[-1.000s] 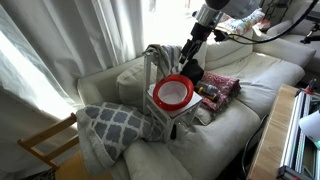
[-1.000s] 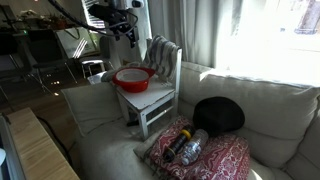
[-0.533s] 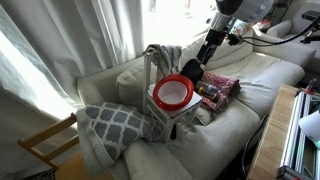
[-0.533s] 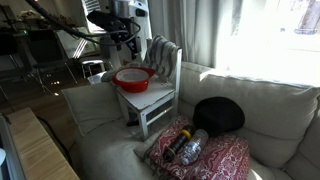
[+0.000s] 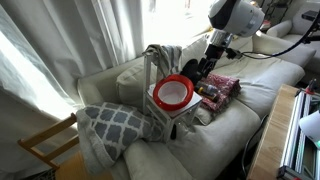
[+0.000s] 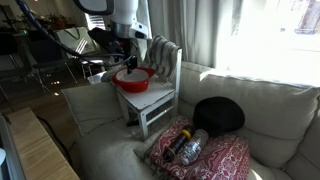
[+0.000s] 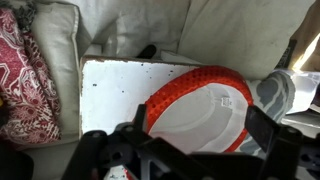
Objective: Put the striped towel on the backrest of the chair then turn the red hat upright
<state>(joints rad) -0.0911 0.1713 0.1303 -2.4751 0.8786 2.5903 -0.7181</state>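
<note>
Wrist cam: red hat point(image 7: 200, 108) lower rim hidden behind dark, blurry gripper point(image 7: 196, 152); patterned pillow point(image 7: 280, 92) cut off at rt edge.

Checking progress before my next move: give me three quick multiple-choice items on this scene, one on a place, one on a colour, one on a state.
1. Where is the striped towel?
A. on the couch cushions
B. draped over the chair's backrest
C. on the floor

2. What colour is the chair seat?
A. white
B. black
C. green

3. How does the red hat lie?
A. opening up
B. opening down
C. folded flat

Answers:
1 B: it hangs over the backrest in both exterior views.
2 A: the wrist view shows a white seat.
3 A: its white inside faces the wrist camera.
</note>
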